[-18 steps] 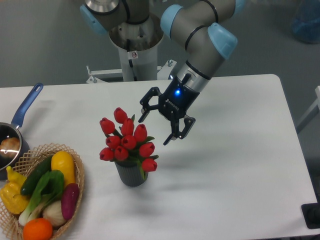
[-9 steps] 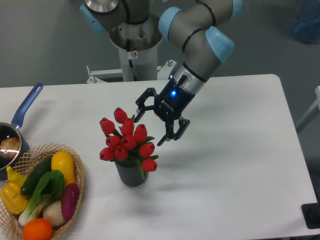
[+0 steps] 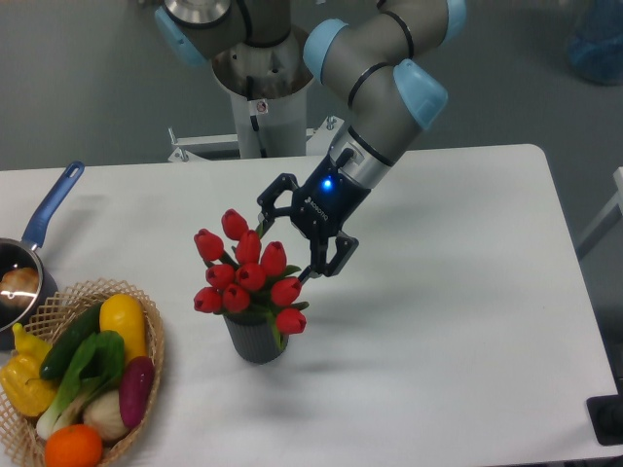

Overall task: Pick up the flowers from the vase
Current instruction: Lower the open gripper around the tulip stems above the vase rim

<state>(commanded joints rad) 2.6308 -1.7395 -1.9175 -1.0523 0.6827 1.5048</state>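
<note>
**Jaws close in on the tulip bunch**

While the wicker basket (image 3: 146, 389) of toy vegetables sits untouched at the near left edge of the white counter (image 3: 438, 321), the work is all a little farther back. Just right of the basket stands the vase (image 3: 255, 339), dark grey and ribbed, upright on the counter. The flowers (image 3: 248, 275) are in it: red tulip buds on green stems, spreading wider than the vase mouth, none lifted.

Behind and to the right of the bunch, the gripper (image 3: 288, 244) has slid left and slightly down over the last second. A second ago it hung clear of the buds to their right; now one fingertip sits beside the upper buds and the other reaches the buds on the right side. Whether either finger touches a bud cannot be told. The jaws are spread wide and hold nothing.

That shift suggests the approach is nearly over, and the closing step comes next. The buds fan out loosely, so a grip on the heads alone might slip or crush them.

Farther left, a steel pot (image 3: 18, 277) with a blue handle rests at the counter's edge.
</note>
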